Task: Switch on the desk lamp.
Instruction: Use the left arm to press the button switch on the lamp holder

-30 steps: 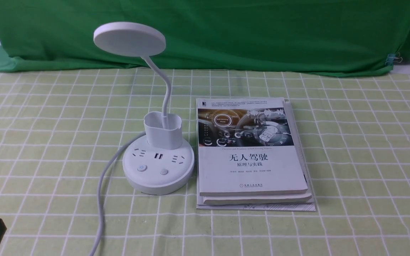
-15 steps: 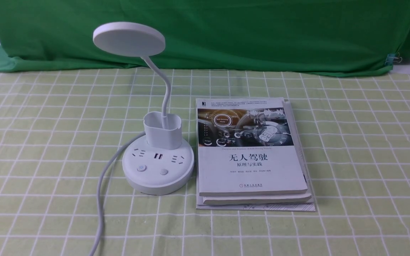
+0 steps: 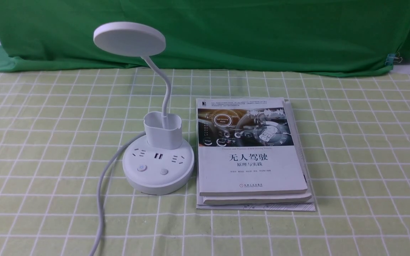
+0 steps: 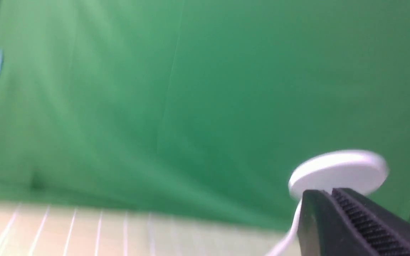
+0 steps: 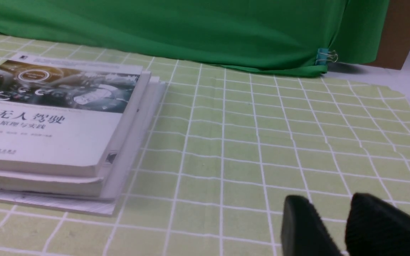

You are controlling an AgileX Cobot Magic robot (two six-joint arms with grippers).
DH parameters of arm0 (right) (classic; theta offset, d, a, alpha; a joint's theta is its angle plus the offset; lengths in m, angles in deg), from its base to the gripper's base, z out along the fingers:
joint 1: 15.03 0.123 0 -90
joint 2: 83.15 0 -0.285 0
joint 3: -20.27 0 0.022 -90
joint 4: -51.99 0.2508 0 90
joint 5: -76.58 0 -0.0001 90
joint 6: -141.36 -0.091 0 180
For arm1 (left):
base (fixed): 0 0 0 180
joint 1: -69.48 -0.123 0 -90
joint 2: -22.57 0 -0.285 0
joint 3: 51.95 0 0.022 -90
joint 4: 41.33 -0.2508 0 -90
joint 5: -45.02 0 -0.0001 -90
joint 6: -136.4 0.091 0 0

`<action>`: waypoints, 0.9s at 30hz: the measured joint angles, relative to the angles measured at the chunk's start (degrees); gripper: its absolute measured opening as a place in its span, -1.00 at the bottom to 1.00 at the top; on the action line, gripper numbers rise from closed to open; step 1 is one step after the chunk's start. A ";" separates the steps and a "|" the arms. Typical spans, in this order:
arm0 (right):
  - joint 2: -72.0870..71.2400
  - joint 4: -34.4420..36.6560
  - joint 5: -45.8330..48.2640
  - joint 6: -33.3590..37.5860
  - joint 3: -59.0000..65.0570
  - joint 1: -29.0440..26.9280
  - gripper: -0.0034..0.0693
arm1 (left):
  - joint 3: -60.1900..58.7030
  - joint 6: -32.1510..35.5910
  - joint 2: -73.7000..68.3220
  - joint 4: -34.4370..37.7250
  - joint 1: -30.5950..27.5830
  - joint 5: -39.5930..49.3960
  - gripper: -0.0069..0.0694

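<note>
A table under a green checked cloth [image 3: 365, 170] spans the front view, bearing the white desk lamp [image 3: 158, 167] left of centre and a stack of books [image 3: 251, 170] just right of centre.

White is seen on the lamp [image 3: 158, 163]; green on the curtain [image 3: 226, 35]; white grid lines on pale green are shown by the cloth [image 3: 351, 160].

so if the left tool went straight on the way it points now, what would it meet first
Probably the desk lamp's head, seen beyond the left tool; depth is unclear, so it might miss and reach the green cloth.
</note>
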 joint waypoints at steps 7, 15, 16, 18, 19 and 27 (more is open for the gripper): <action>0.00 0.00 0.00 0.00 0.00 0.00 -0.23 | 3.83 1.15 -12.41 -2.39 0.00 8.30 -0.77; 0.00 0.00 0.00 0.00 0.00 0.00 -0.23 | 3.04 1.44 -22.98 -0.02 0.00 5.42 -0.77; 0.00 0.00 0.00 0.00 0.00 0.00 -0.23 | 2.99 1.44 -25.82 -0.02 0.00 5.25 -0.77; 0.00 0.00 0.00 0.00 0.00 0.00 -0.23 | 3.16 1.44 -28.52 -0.02 0.00 5.11 -0.77; 0.00 0.00 0.00 0.00 0.00 0.00 -0.23 | 4.06 1.88 -32.55 -0.02 0.00 5.60 -0.77; 0.00 0.00 0.00 0.00 0.00 0.00 -0.23 | 15.68 17.61 -52.67 7.83 2.02 13.81 -0.77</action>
